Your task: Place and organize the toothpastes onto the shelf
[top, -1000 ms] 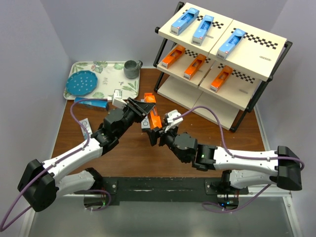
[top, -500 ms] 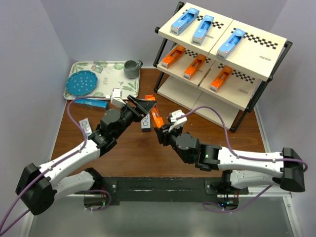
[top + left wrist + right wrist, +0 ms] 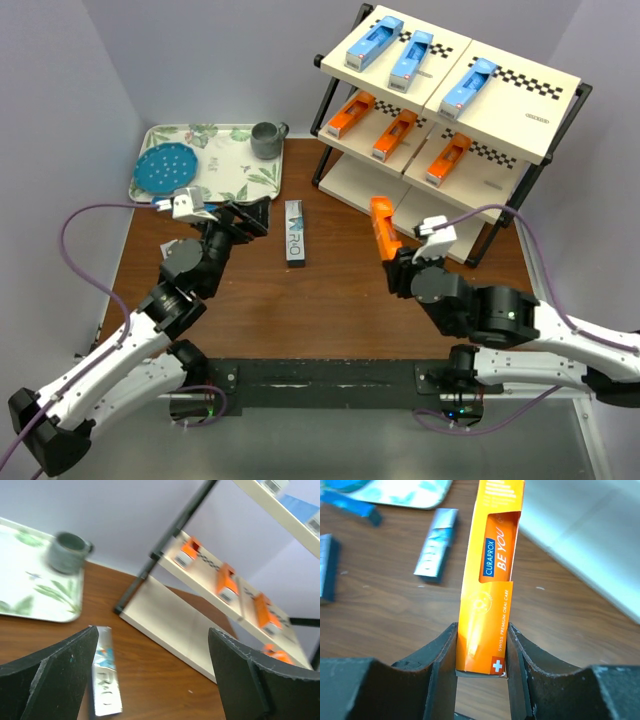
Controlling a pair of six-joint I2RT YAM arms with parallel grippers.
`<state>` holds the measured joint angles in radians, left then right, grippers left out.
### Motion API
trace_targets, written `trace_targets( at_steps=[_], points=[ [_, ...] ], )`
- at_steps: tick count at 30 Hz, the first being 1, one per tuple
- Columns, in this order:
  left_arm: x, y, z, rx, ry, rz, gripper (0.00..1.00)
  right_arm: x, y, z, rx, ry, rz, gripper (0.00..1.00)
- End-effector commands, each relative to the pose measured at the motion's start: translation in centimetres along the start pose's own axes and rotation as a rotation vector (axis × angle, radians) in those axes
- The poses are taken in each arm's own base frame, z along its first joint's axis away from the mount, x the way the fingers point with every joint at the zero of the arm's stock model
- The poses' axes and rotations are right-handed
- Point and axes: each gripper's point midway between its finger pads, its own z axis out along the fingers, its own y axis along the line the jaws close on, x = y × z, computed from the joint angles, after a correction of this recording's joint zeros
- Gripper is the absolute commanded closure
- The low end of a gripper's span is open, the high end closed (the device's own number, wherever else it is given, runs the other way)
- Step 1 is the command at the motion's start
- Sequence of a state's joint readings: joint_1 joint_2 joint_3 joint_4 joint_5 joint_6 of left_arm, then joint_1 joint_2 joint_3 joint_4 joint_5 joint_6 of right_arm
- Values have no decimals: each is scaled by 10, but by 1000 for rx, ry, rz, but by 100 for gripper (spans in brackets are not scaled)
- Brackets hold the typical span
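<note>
An orange toothpaste box stands upright above the table in front of the shelf, and my right gripper is shut on its lower end. My left gripper hangs open and empty left of a grey-and-teal toothpaste box lying flat on the table. Three light blue boxes lie on the shelf's top tier and three orange ones on the middle tier. The bottom board is bare where it shows.
A leaf-patterned tray at the back left carries a blue plate and a grey cup. In the right wrist view a light blue box and another grey box lie near the tray.
My left gripper opened, let go of the orange box and drew back to the left. My right gripper shut on that box and carried it right, toward the shelf.
</note>
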<state>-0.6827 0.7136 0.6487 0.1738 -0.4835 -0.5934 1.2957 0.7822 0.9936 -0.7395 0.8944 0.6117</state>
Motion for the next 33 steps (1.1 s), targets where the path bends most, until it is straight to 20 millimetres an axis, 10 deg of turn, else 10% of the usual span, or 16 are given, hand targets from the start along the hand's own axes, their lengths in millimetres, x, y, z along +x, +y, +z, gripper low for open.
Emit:
trace_targets(
  at_steps=[1, 12, 33],
  points=[
    [-23, 49, -11, -199, -99, 240, 2, -35, -63, -30, 243, -50, -2, 87],
    [-8, 83, -24, -286, -90, 358, 0, -51, -110, -41, 530, -80, -28, 87],
    [-4, 86, -24, -272, -79, 431, 0, -72, -165, 43, 737, -96, -10, 82]
  ],
)
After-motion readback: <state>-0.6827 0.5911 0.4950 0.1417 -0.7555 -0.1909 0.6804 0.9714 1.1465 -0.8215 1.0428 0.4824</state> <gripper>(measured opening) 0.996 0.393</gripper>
